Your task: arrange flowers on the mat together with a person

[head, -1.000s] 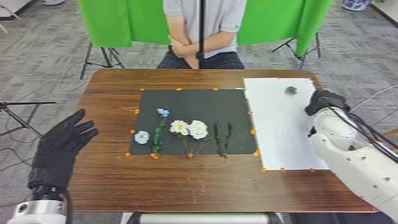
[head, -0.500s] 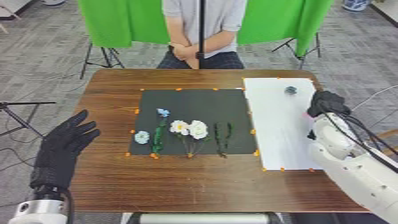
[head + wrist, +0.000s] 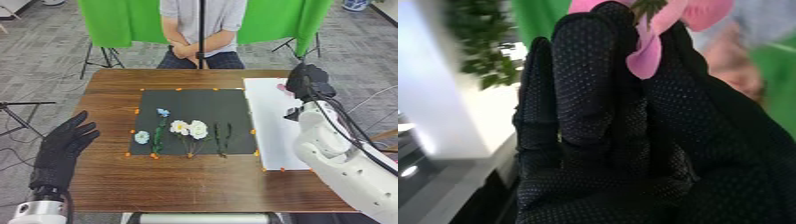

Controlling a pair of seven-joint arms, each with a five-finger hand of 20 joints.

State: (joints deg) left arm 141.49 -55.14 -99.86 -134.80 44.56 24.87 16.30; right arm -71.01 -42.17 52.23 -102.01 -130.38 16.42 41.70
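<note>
One hand, my left point(image 3: 55, 156), is positioned at the table's point(image 3: 178, 185) left side, disengaged: fingers extended, no load. Next outward is the dark mat point(image 3: 191, 102). Progress, as I judge it: partly complete. Placed items, left to right: a loose blue bloom point(image 3: 141, 137); a blue flower point(image 3: 163, 113) on a green stem; two white flowers point(image 3: 197, 130) side by side; a pair of green stems point(image 3: 228, 132) with no bloom that I can make out. The stemmed items align near-to-far, roughly parallel, blooms at the far end where fitted. Remaining: transfer of the pink flower point(image 3: 646, 55) to the mat, probably to the bare stems.

My right hand point(image 3: 311, 82) is over the far part of the white sheet point(image 3: 275, 135), gripping the pink flower at its fingertips. Orientation: the flower's green part is turned towards my wrist camera; petals spread around it. I cannot determine its long axis. Farthest out, the person's hands point(image 3: 185, 51) are clasped beyond the table, handling no flowers.
</note>
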